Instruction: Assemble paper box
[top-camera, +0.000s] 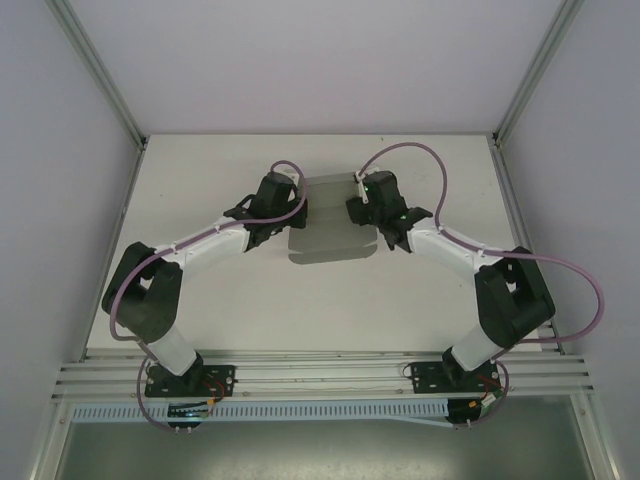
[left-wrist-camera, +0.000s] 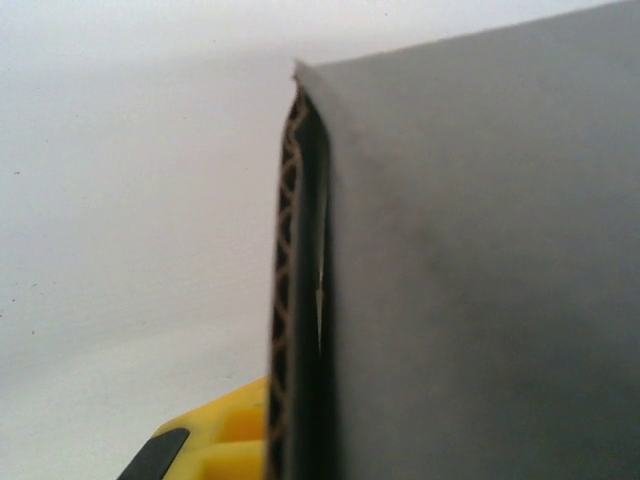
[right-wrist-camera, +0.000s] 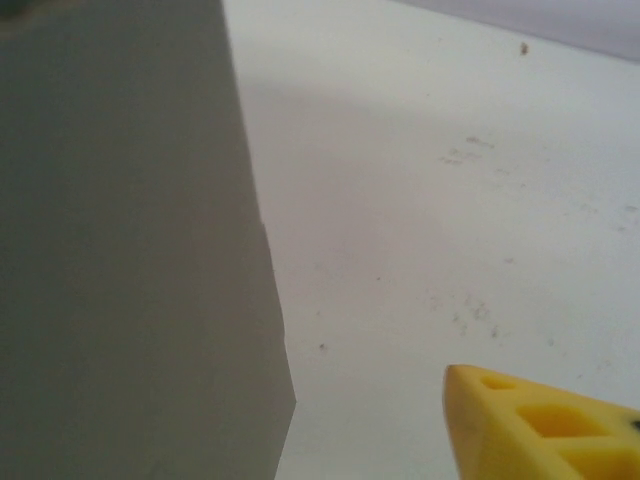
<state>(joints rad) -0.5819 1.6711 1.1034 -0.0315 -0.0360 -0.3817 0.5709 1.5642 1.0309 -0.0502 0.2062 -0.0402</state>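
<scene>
Top view, box: the grey box (top-camera: 330, 235) lies on the table (top-camera: 300, 320) between the two grippers, partly folded, with its near part flat.
Top view, left gripper: the left gripper (top-camera: 283, 212) is at the box's left side, with the box just to its right. I judge that it steadies this side so that the other arm can fold.
Top view, right gripper: the right gripper (top-camera: 368, 208) is at the far right corner, with the box to its left.
Top view, hard to see: both arms cover the side edges, so the jaws and the flaps there cannot be made out.
Left wrist, box: a grey panel (left-wrist-camera: 480, 260) stands upright just in front of the gripper. Its folded edge shows the brown corrugated core.
Left wrist, grip: clenched on the box. One yellow finger (left-wrist-camera: 225, 445) presses the doubled wall from the left, probably to keep the fold shut.
Left wrist, hidden: the other finger is behind the panel.
Right wrist, box: an upright grey panel (right-wrist-camera: 120, 250) is to the left of the gripper.
Right wrist, grip: released. The finger (right-wrist-camera: 540, 420) stands apart from the panel, with bare table between them.
Right wrist, hidden: the second finger is cut off, and the top of the panel is out of frame.
</scene>
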